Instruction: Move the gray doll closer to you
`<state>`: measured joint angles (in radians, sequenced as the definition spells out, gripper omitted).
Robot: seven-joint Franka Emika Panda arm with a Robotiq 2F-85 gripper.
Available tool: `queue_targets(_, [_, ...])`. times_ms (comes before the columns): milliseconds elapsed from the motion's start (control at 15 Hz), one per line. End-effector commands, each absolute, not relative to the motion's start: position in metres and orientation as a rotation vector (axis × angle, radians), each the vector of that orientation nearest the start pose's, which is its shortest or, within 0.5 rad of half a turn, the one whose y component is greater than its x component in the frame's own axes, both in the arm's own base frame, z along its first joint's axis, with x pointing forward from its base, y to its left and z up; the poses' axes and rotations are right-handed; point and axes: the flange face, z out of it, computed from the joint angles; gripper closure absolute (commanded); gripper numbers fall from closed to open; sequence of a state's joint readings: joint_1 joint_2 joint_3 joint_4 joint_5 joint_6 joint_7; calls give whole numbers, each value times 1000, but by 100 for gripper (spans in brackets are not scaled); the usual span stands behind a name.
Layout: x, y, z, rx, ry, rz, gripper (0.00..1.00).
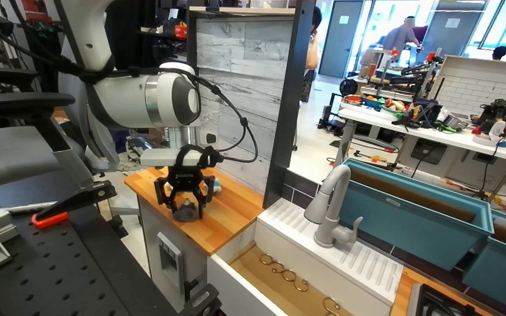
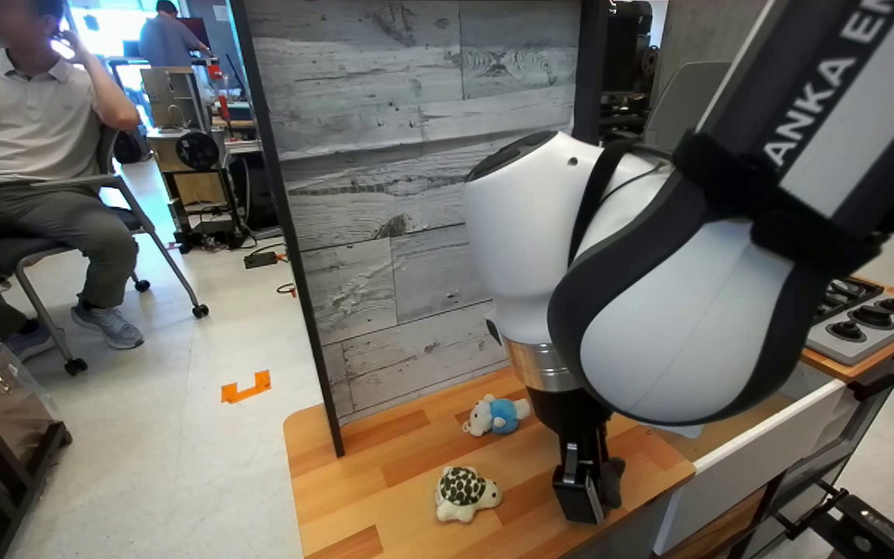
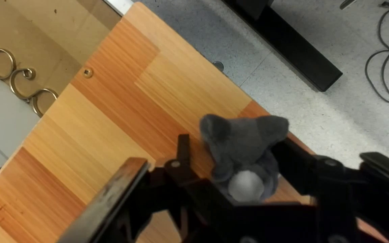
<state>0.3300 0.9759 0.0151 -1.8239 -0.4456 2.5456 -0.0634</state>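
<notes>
The gray doll (image 3: 245, 136), a dark gray plush with two big ears and a pale round patch, lies on the wooden countertop (image 3: 113, 111) close to its edge. It also shows in both exterior views (image 1: 186, 212) (image 2: 612, 481), partly behind a finger. My gripper (image 3: 232, 143) points down with its fingers on either side of the doll. In the wrist view there is a gap between the left finger and the doll. The right finger is against or very near its side. The gripper in an exterior view (image 1: 187, 211) reaches down to about the counter's surface.
A white plush turtle with green shell spots (image 2: 466, 491) and a white plush in light blue (image 2: 500, 415) lie on the same counter. A gray wood-plank wall (image 2: 416, 194) stands behind. A sink (image 1: 253, 263) with a faucet (image 1: 334, 210) adjoins the counter.
</notes>
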Motion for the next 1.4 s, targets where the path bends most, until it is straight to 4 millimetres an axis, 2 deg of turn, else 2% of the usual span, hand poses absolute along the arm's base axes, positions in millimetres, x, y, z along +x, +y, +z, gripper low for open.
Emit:
queue_targets(0, [532, 202, -15, -3095, -1323, 391, 2])
queue_targets(133, [526, 200, -4, -3105, -1314, 411, 0])
queue_targets(267, [515, 205, 17, -3076, -1272, 415, 0])
queue_targets(467, [498, 221, 63, -3037, -1220, 339, 0])
queue_targets(667, [478, 227, 115, -3004, -1119, 260, 0])
queue_targets(867, [461, 226, 163, -2974, -914, 146, 0])
queue_targets(1067, [454, 219, 204, -2972, -717, -23, 0])
queue_targets(1200, [449, 209, 224, -2995, -627, -69, 0])
queue_targets(1267, [463, 220, 204, -2978, -712, -13, 0])
queue_targets(1333, [460, 217, 211, -2983, -705, -26, 0])
